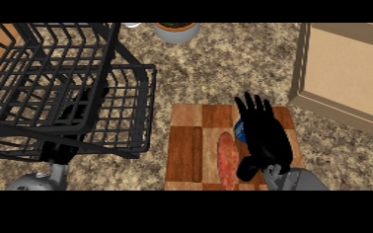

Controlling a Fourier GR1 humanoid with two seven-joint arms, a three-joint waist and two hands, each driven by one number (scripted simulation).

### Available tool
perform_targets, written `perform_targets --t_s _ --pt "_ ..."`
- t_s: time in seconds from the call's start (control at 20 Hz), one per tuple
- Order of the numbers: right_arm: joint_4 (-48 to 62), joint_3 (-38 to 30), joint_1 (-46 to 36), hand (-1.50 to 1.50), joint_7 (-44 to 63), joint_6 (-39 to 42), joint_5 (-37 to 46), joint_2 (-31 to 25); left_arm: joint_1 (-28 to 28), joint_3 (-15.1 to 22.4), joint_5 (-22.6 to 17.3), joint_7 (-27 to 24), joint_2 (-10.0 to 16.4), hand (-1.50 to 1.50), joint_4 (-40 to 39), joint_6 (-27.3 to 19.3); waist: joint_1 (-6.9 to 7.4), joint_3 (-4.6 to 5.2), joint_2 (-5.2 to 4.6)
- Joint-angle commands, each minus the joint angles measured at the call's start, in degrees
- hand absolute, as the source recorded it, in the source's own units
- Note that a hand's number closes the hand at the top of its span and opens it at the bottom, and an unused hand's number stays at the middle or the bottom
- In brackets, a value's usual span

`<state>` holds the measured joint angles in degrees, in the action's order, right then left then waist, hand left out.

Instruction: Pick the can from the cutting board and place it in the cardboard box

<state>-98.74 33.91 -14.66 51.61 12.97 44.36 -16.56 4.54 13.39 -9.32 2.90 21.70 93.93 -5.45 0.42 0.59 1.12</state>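
Can (238, 131): largely hidden under the fingers (255, 109) of the right hand (267, 139); a blue sliver shows at their left. Cardboard box (342, 69), to their right: cut by the edge. Left hand (74, 111): obscured behind the wire basket (80, 59).

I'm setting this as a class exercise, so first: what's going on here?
The robot's right hand is stretched out, fingers straight, over the right side of the cutting board, hiding most of a blue can on it. The fingers are not curled round the can, so it is not picked up yet. The cardboard box stands to the right. A reddish sausage lies on the board by the hand; a black wire basket sits at the left.
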Motion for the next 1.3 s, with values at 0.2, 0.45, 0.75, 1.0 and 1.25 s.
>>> perform_targets --t_s 0.2,0.45,0.75,1.0,1.25 --pt "4.39 -1.07 0.74 -1.50 -2.49 1.28 0.55 -0.42 7.78 4.43 3.35 1.71 -3.12 0.00 -4.48 1.93 -1.62 -0.59 -1.39" --pt "7.48 -1.94 1.17 1.50 -8.00 0.43 0.91 -2.24 7.31 3.79 3.30 2.04 -3.24 0.00 -3.42 1.75 -1.41 -0.62 -1.40" --pt "4.28 1.01 0.04 1.50 -29.24 1.38 -0.89 -12.09 3.27 2.35 1.73 0.87 -1.04 0.00 0.36 3.05 -1.93 -0.95 -1.53" --pt "-2.44 7.18 -3.52 1.50 -45.50 3.87 -0.79 -18.85 0.42 0.53 -0.19 -0.91 -0.30 0.00 0.92 3.06 -0.09 -1.47 -1.71" --pt "-6.79 5.00 -4.90 1.50 -62.55 -0.45 -2.99 -26.93 -0.40 0.11 -0.54 -1.74 0.20 0.00 1.10 3.08 -2.37 -1.82 -1.83"
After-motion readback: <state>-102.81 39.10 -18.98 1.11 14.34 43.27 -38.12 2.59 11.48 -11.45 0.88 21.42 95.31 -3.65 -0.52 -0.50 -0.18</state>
